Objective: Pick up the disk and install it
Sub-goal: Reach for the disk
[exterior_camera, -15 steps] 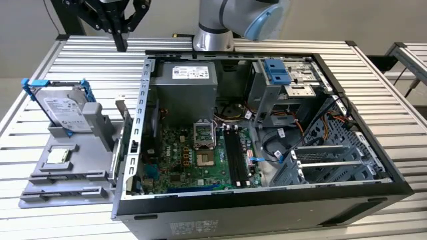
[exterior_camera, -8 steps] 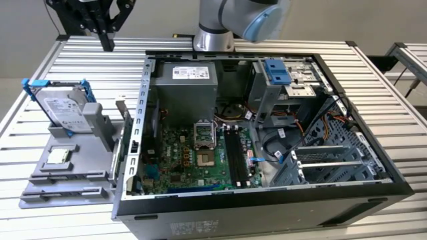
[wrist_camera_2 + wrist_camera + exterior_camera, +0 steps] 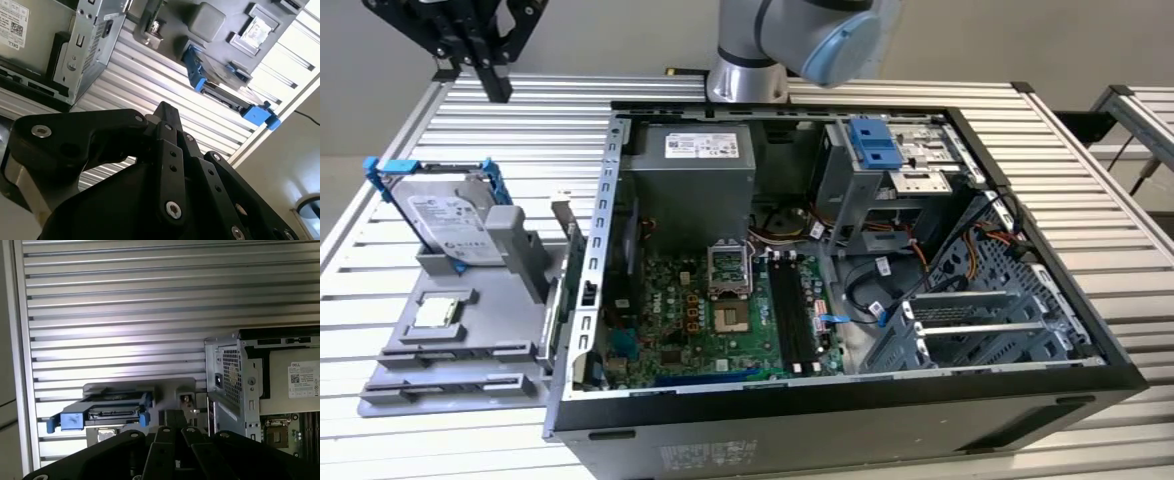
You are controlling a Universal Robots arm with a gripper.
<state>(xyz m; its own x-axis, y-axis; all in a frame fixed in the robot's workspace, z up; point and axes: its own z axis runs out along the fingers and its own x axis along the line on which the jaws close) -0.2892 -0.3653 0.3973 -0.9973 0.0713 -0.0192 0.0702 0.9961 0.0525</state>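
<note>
The gripper (image 3: 494, 93) hangs over the slatted table (image 3: 534, 130) at the exterior view's left, near the far corner. Its black fingers are drawn together to a single tip in the second wrist view (image 3: 167, 110), with nothing between them. It touches nothing and is well apart from the disk (image 3: 448, 215).

The disk stands tilted on its edge in a slot of a grey holder (image 3: 454, 385), label side facing the exterior view, with the blue carrier framing it. Both wrist views show it past the fingers – in the first wrist view (image 3: 107, 412) edge-on, with blue tabs at either end. A small square chip (image 3: 438, 312) lies flat on the same holder, just in front of the disk.

Beside the holder, towards the exterior view's right, the open computer case (image 3: 854, 405) lies on the table – motherboard exposed, and a blue bracket (image 3: 870, 142) sits in the drive cage at its far side. The arm (image 3: 767, 45) rises behind the case.
</note>
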